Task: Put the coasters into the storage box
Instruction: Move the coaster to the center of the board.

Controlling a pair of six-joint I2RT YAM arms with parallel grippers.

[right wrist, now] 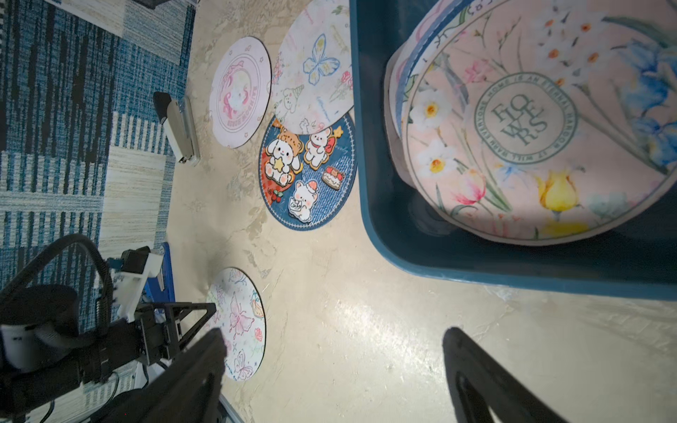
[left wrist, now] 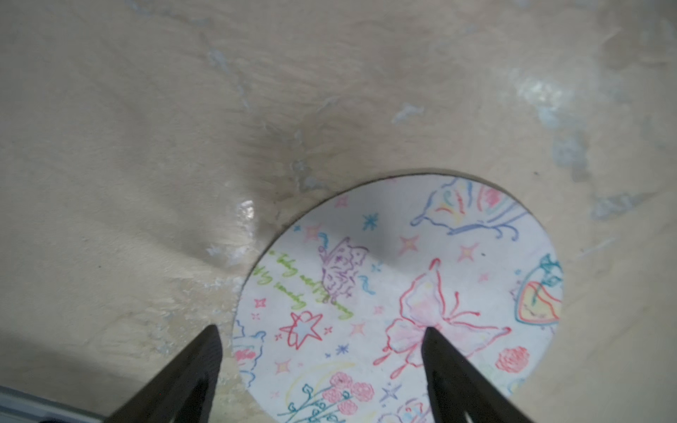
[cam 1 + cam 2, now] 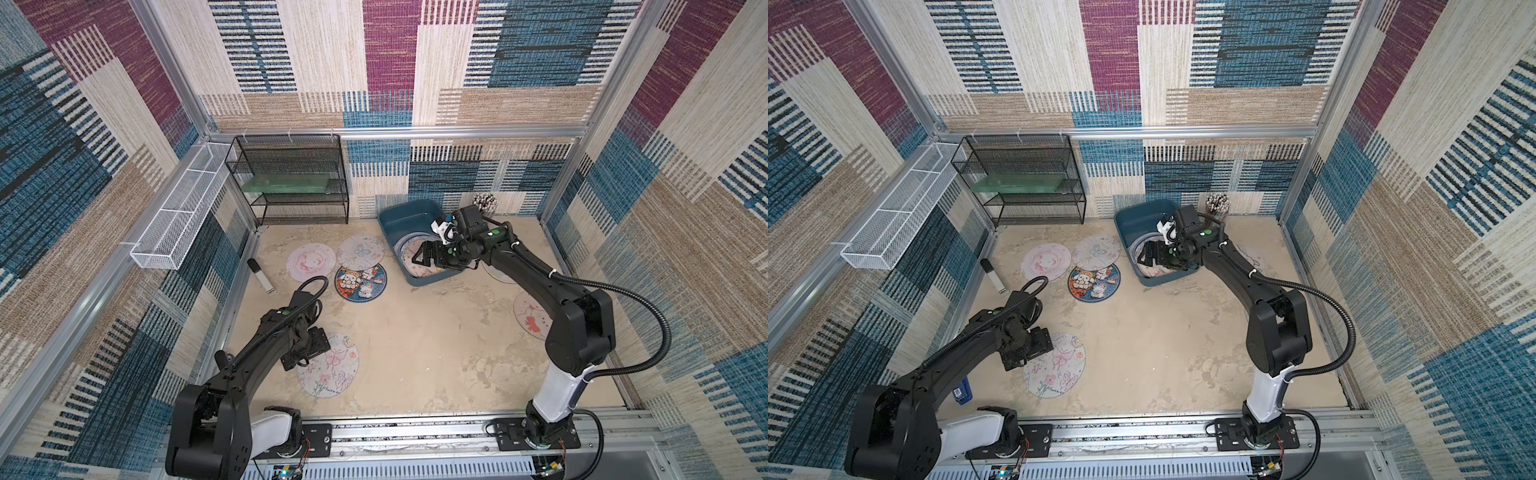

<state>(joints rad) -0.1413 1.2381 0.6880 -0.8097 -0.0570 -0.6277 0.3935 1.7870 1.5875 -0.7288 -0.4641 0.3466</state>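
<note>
While our right gripper (image 1: 335,331) hangs open over the storage box (image 3: 399,220), centre-right in both top views, with coasters (image 1: 513,146) stacked inside, we hold our left gripper (image 2: 321,329) open and empty above a butterfly coaster (image 3: 336,370), lower centre.

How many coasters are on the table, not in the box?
6. Pink coaster, butterfly coaster and dark blue coaster beside the storage box; flowery coaster at the left gripper; two pale coasters partly under the right arm. More may be hidden.
</note>
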